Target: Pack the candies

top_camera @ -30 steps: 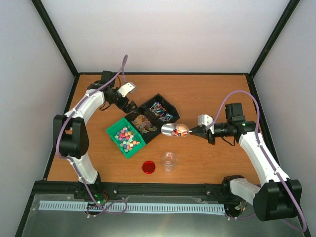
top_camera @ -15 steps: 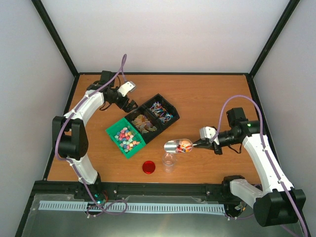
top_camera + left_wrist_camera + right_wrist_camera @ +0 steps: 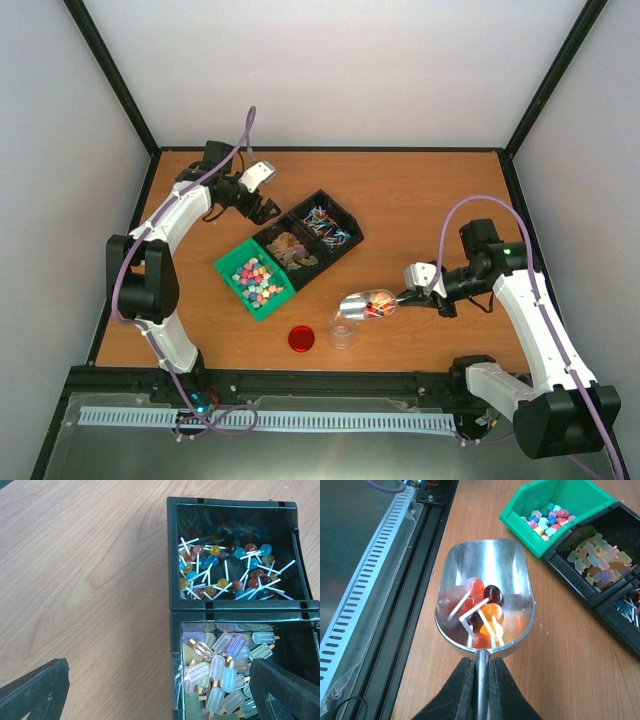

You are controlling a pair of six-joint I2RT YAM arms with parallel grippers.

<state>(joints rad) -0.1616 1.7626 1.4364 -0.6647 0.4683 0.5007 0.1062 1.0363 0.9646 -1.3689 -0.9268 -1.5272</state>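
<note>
Holding the thin handle of a metal scoop (image 3: 490, 560), the right gripper (image 3: 480, 660) has both fingers (image 3: 457, 690) pressed tightly on it. Just ahead of the fingertips, at the back of the scoop's bowl, lie a few lollipops (image 3: 482, 612), red, orange and dark, with white sticks. From above, the open end of the scoop, on the far side from the fingers, is over or just beside the rim of a clear cup (image 3: 343, 328); I cannot tell which. A red lid (image 3: 301, 339) lies flat on the table (image 3: 75, 580), beyond the cup as seen from these fingers. Ahead and to the right of the right fingers stands a green bin (image 3: 575, 495), and the candies (image 3: 547, 519), small pastel lumps, are inside it.

The left gripper (image 3: 160, 662) is spread wide and holds nothing. One of its fingers (image 3: 35, 690) hangs over bare table. The other hangs over the near black bin (image 3: 240, 617), which is full of pale ice-lolly sweets (image 3: 220, 670). Ahead and to the right of the left fingers, touching the near bin, is the far black bin (image 3: 230, 501) with many round stick sweets (image 3: 225, 565) in blue, orange and brown.
</note>
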